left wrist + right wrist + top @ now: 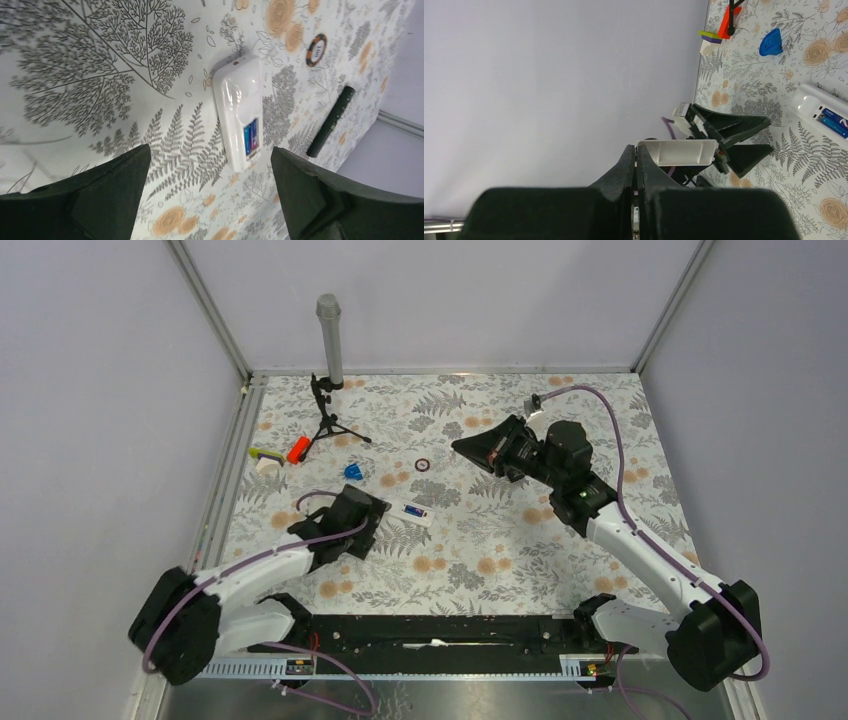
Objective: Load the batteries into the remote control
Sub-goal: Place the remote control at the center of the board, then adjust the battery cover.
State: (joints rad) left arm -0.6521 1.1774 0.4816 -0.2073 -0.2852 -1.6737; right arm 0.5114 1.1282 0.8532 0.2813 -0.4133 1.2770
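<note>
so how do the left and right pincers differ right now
The left pincer is wide open and holds nothing; the right pincer is shut on a white battery cover. The left pincer points down at the white remote; the right pincer sits apart from the remote. Both are black, two-fingered.

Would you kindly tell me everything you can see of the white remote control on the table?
The remote control is a glossy white plastic oblong with rounded ends, lying flat, back up, on the floral tablecloth. Its battery compartment is uncovered near one end, with blue batteries seated inside. Nothing touches it besides the cloth: the left end effector hovers open, its fingers apart on either side. A white lid-like piece is clamped in the right end effector, away from it.
</note>
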